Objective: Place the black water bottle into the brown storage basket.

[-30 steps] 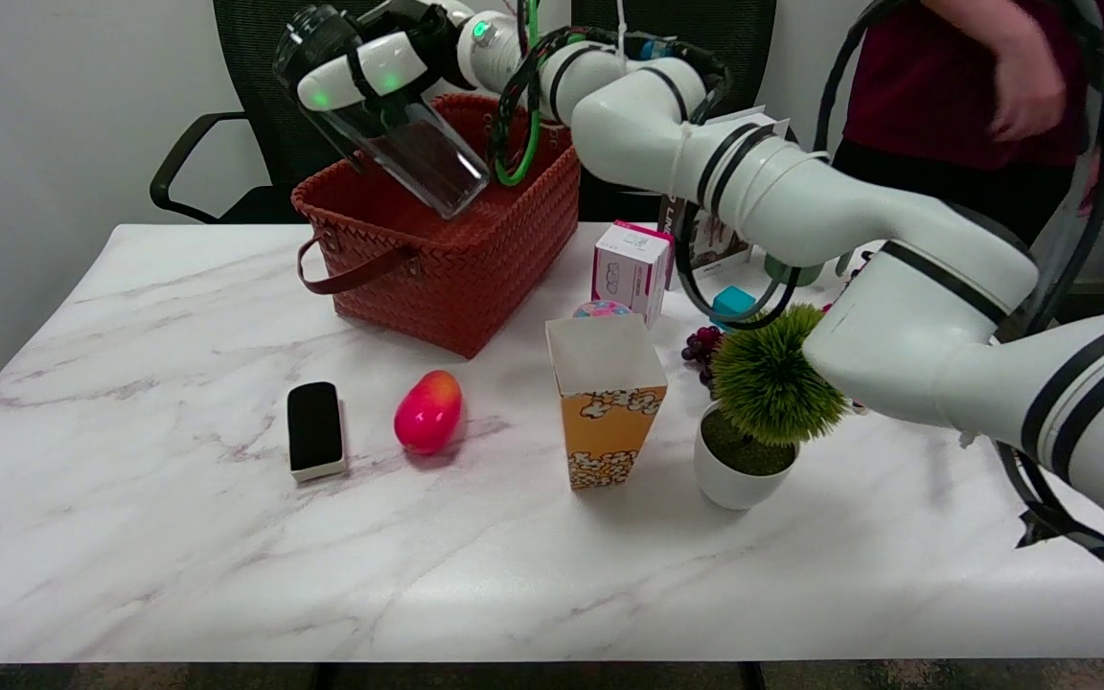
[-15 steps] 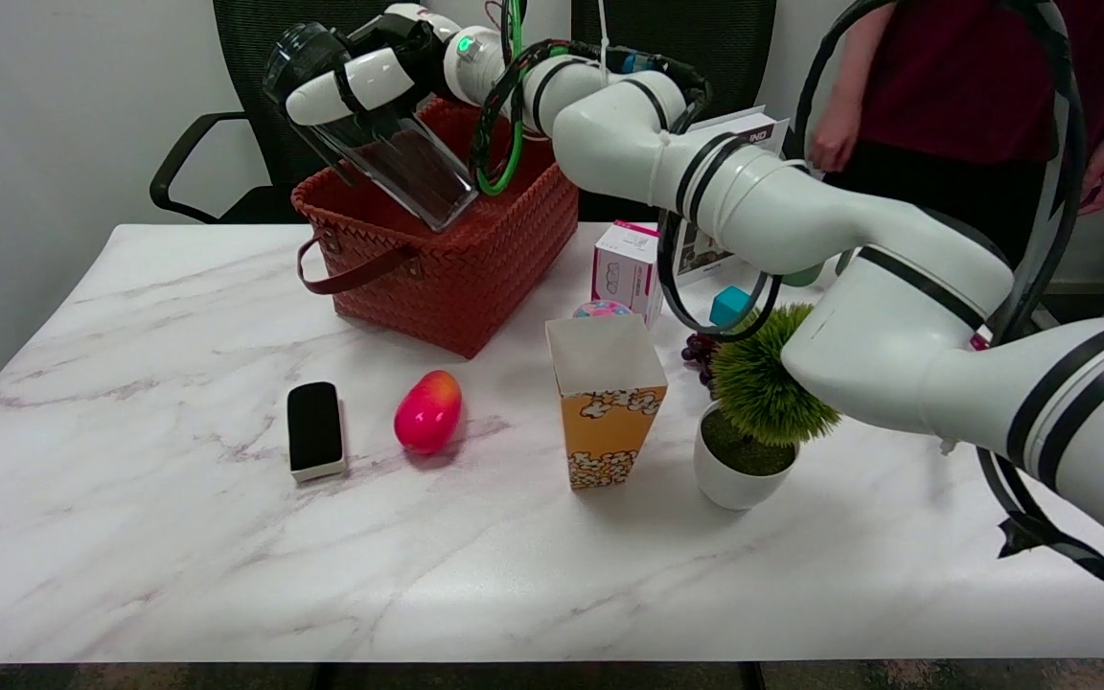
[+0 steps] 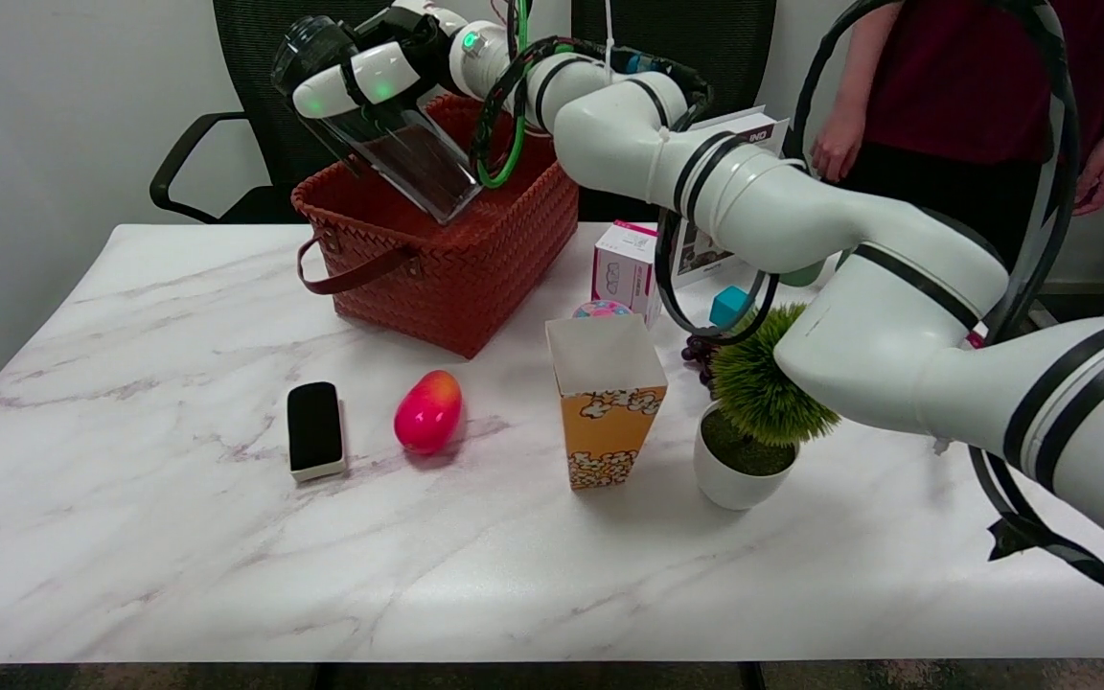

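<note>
The black water bottle [image 3: 397, 153], dark-capped with a see-through smoky body, hangs tilted over the brown woven storage basket [image 3: 447, 259], cap to the upper left and base down toward the basket's inside. My right hand [image 3: 375, 72] grips the bottle near its upper part, white fingers wrapped across it. The bottle's base sits about level with the basket's rim. Whether it touches the basket I cannot tell.
On the marble table lie a black eraser block [image 3: 314, 428], a red mango [image 3: 428, 410], a popcorn box [image 3: 607, 398], a potted green plant [image 3: 753, 422], a pink-white carton [image 3: 627, 268], grapes and small items behind. A person [image 3: 945, 96] stands at the back right.
My right hand has stayed almost still with the bottle, which stays tilted over the basket at about the same height. The person's hand has dropped lower.
</note>
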Robot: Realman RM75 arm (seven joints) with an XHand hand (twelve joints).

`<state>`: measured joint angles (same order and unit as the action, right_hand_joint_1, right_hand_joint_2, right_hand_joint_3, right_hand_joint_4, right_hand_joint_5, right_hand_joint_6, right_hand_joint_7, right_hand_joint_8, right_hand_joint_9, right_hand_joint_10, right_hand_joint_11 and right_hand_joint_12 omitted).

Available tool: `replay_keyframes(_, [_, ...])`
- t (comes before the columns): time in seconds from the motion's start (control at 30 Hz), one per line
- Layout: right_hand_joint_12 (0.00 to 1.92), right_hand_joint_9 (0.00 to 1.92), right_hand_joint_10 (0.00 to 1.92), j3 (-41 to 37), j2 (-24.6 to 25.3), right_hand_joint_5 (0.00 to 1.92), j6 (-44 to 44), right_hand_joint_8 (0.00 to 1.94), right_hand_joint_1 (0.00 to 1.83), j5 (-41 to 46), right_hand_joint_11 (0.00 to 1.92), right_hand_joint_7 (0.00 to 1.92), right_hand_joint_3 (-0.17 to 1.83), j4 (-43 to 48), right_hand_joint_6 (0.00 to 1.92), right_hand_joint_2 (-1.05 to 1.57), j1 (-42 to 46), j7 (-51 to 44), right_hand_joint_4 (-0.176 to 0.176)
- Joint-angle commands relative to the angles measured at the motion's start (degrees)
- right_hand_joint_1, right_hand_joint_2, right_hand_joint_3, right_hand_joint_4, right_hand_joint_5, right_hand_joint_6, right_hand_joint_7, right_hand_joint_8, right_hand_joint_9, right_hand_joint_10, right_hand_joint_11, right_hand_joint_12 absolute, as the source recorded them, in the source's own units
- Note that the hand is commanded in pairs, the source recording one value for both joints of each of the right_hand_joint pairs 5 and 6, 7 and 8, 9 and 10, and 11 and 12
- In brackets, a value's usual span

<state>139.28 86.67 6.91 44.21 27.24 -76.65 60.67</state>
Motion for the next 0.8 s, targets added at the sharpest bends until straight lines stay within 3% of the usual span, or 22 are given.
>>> replay_keyframes(0.03, [0.95,1.26,1.26,-0.55,0.23,0.97,-2.45,1.38,1.14,0.76,0.95,1.38,0.65,-2.26,0.97,1.31,0.36,-1.51,0.0])
replay_keyframes(0.1, [0.87,1.22,1.22,-0.56,0.21,0.98,-2.45,1.38,1.14,0.76,0.87,1.38,0.69,-2.26,0.98,1.29,0.36,-1.51,0.0])
replay_keyframes(0.17, [0.56,1.09,1.09,-0.56,0.14,0.98,-2.53,1.33,1.17,0.76,0.56,1.33,0.8,-2.26,0.98,1.22,0.37,-1.51,0.0])
replay_keyframes(0.23, [0.35,0.82,0.82,-0.56,0.07,0.98,-2.61,1.23,1.2,0.76,0.35,1.23,0.95,-2.26,0.98,1.14,0.44,-1.51,0.0])
replay_keyframes(0.33, [0.32,0.43,0.43,-0.56,0.06,0.99,-2.61,1.11,1.22,0.76,0.32,1.11,1.09,-2.26,0.99,1.09,0.52,-1.51,0.0])
replay_keyframes(0.8, [0.22,0.32,0.32,-0.8,-0.91,0.99,-2.79,1.02,1.24,0.76,0.22,1.02,1.14,-1.76,0.99,1.07,1.25,-1.51,0.0])
